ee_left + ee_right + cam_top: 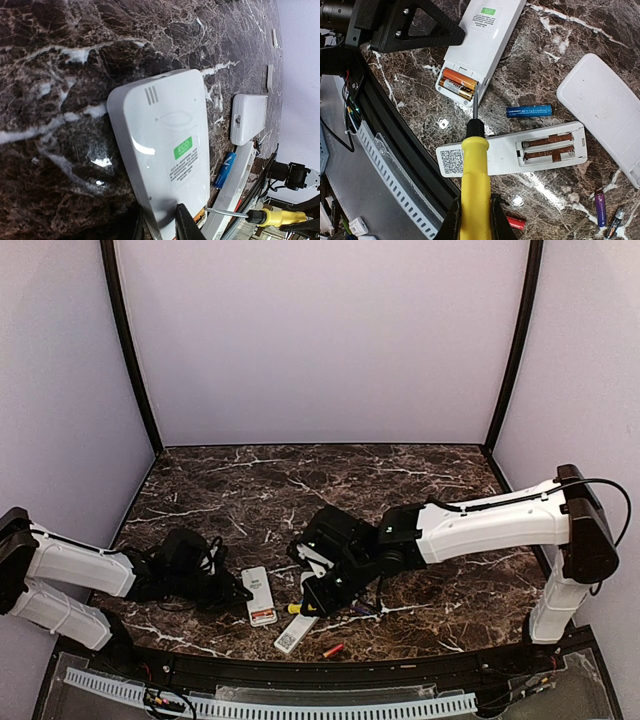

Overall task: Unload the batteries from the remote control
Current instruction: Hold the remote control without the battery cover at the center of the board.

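Observation:
A white remote control (480,35) lies back up with its compartment open; two red-orange batteries (457,84) sit inside. My left gripper (160,220) is partly open at this remote's side, seen in the top view (232,592) beside the remote (258,595). My right gripper (474,215) is shut on a yellow-handled screwdriver (475,175), whose tip touches the compartment's edge by the batteries. A blue battery (529,110) lies loose beside a second remote (520,152) with an empty compartment. A red battery (515,222) lies near the front edge.
A third white remote-like body (602,107) lies to the right. A purple battery (600,207) and another small battery (615,222) lie near it. The table's black front rail (300,670) runs close by. Two small white covers (270,77) lie farther off.

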Available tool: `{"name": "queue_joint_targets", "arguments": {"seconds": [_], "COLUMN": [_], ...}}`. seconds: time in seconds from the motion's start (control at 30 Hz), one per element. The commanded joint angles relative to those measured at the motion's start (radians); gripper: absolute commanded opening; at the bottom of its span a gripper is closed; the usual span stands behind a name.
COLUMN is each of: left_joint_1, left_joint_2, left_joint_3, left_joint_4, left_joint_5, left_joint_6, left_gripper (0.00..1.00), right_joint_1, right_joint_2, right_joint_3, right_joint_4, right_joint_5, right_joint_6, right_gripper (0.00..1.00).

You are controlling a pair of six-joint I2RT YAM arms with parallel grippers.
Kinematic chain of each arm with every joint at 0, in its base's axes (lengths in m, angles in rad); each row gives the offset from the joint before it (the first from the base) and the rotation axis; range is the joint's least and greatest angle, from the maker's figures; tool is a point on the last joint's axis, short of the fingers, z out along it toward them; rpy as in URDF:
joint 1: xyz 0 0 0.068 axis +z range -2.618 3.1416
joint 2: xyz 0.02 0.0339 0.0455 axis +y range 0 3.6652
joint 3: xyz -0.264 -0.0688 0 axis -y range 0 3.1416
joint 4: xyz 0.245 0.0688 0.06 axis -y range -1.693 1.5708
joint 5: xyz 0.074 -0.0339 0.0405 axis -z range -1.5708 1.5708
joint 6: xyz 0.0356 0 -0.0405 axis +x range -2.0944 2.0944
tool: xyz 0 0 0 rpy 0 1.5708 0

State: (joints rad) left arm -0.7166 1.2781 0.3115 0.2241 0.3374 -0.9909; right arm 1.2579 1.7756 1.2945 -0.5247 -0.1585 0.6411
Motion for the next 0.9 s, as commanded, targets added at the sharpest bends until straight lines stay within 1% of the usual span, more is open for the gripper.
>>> {"name": "queue_joint_targets", "arguments": {"seconds": [0.0, 0.3, 0.87], "left_joint_1": [-0.007, -0.008, -0.013], "left_joint_2": [0.024, 0.031, 0.032], "left_joint_3": [-0.006, -0.008, -0.007], "left_joint_4": [-0.017, -0.011, -0.017], "left_joint_5": [-0.011, -0.014, -0.016], "left_joint_6": [0.002, -0.002, -0.005], "left_gripper": [0.19, 0.15, 0.13], "right_joint_1": [0.011, 0.015, 0.045], "right_joint_2": [0.021, 0.028, 0.081], "right_joint_3": [0.026, 0.041, 0.119], "right_joint_4": [0.000, -0.025, -0.158], "right_joint_5": [0.017, 0.030, 0.078], "right_joint_6": [0.000, 0.005, 0.069], "right_gripper": [0.00, 0.00, 0.00]}}
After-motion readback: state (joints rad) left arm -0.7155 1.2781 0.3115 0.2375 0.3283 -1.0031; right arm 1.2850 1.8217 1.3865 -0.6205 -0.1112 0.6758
